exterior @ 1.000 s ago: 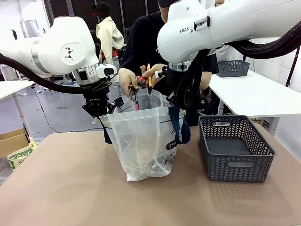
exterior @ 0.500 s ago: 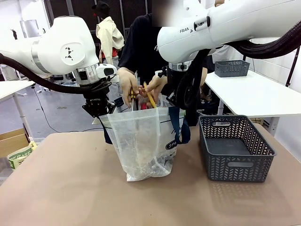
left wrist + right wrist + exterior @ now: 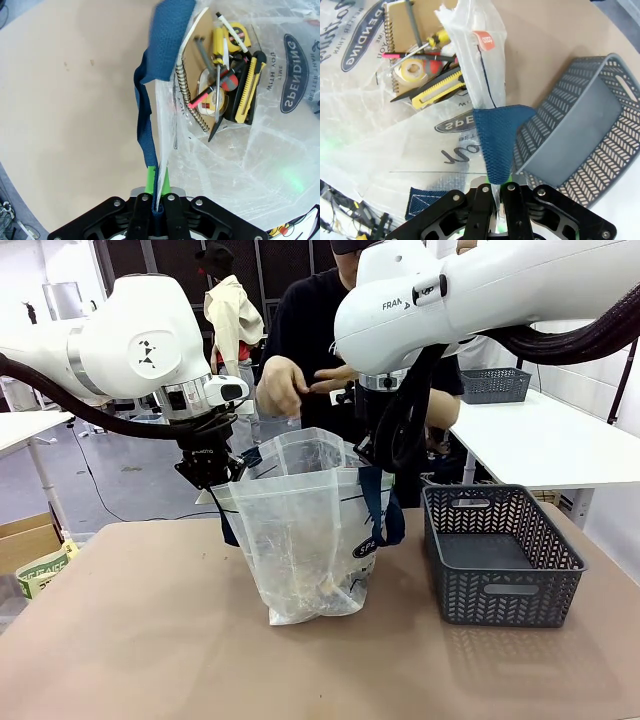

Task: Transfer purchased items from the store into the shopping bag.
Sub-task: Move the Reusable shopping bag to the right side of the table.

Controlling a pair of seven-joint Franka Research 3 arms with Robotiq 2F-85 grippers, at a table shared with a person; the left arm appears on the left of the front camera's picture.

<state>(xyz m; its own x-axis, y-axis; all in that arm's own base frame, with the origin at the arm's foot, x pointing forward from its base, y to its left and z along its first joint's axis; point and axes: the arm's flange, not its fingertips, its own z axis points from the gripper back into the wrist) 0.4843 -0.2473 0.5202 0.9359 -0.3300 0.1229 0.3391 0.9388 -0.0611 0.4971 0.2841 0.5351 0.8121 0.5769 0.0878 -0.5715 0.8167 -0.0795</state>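
Note:
The shopping bag (image 3: 300, 530), translucent with navy straps, stands open at the middle of the brown table. My left gripper (image 3: 215, 475) is shut on its left rim and strap (image 3: 145, 135). My right gripper (image 3: 375, 455) is shut on the right strap (image 3: 499, 137). Inside lie the purchased items: a spiral notebook (image 3: 192, 95), a yellow cutter (image 3: 246, 87), a tape roll (image 3: 412, 70) and pen-like sticks (image 3: 202, 97). The store, a dark grey lattice basket (image 3: 500, 555), sits right of the bag with its bare floor showing. The person's hands (image 3: 285, 385) hover above the bag, holding nothing.
A second grey basket (image 3: 495, 385) rests on a white table (image 3: 540, 440) at the back right. A cardboard box (image 3: 25, 540) stands on the floor at the left. The person stands close behind the bag.
The person lowered the red, black and yellow sticks into the bag and let them go, then raised both hands. Both grippers held still on the bag.

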